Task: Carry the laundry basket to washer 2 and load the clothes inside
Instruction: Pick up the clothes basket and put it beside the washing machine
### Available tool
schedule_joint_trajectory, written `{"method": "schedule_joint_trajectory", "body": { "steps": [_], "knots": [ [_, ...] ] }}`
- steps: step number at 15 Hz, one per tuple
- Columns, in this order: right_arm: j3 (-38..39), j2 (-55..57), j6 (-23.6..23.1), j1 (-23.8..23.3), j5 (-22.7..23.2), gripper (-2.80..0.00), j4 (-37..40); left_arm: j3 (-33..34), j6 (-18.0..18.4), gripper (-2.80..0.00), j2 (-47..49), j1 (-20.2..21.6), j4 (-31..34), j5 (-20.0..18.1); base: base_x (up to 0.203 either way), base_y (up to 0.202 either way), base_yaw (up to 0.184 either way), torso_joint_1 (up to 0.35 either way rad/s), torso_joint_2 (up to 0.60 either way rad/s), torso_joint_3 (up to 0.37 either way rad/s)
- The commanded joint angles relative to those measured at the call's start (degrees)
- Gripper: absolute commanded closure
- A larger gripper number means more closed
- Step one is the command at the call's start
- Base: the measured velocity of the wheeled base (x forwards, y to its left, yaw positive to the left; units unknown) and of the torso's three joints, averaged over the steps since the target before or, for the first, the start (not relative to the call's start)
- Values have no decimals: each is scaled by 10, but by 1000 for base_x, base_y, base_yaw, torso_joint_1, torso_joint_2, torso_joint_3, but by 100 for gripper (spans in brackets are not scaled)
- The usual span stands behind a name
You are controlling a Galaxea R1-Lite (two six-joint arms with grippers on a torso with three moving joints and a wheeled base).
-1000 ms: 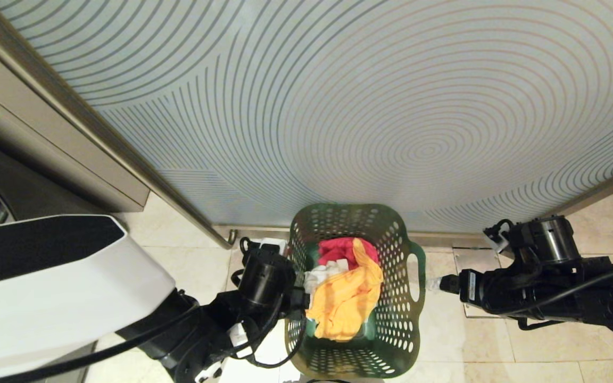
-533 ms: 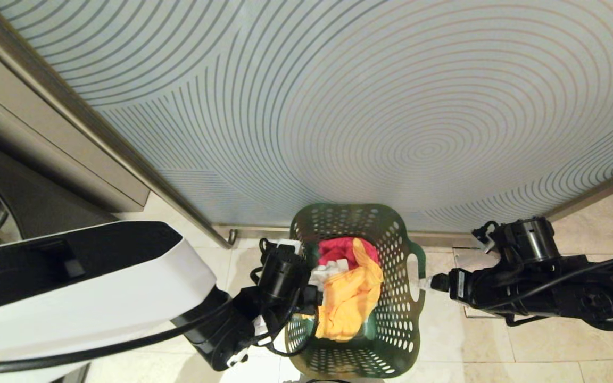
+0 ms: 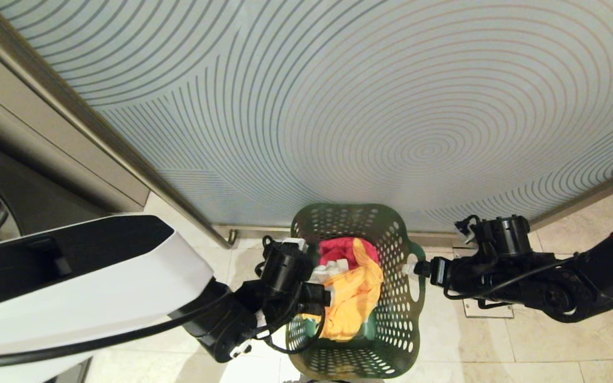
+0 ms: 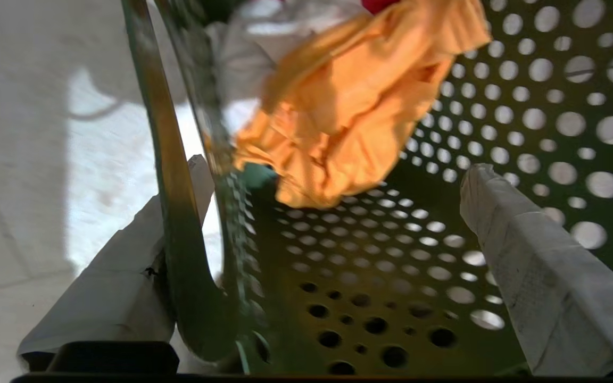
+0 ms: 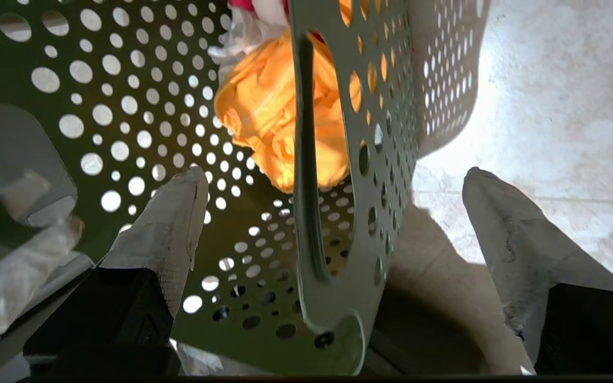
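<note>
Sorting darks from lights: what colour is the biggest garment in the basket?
Yellow-orange garment, clearest in the left wrist view.

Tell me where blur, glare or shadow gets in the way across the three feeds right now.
Head view: sharp and evenly lit, laundry basket clear. Left wrist view: the basket's rim and the yellow-orange garment are smeared; floor bright. Right wrist view: sharper, the floor glares white and the basket wall casts a dotted shadow on it.

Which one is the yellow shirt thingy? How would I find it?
Find the big swirly-lined wall; the green holey laundry basket stands on the floor below it. The yellow-orange garment lies on top inside, bigger than the red and white ones behind it.
</note>
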Motion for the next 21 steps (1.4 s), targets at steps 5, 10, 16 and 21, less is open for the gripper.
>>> {"method": "schedule_joint_trajectory", "body": {
  "steps": [5, 10, 16, 21],
  "knots": [
    [-36, 27, 2, 7, 38, -280, -3, -60, -75, -280, 20, 0, 54, -40, 0, 0, 0, 0, 0, 0],
    [-70, 46, 2, 21, 40, -280, -3, -88, -79, -280, 33, 0, 55, -42, 0, 0, 0, 0, 0, 0],
    [-103, 57, 6, 33, 76, -280, -4, -89, -79, -280, 32, 2, 59, -42, 0, 0, 0, 0, 0, 0],
    [-109, 69, 16, 42, 77, -280, -4, -91, -80, -280, 33, 2, 60, -48, 0, 0, 0, 0, 0, 0]
  ]
}}
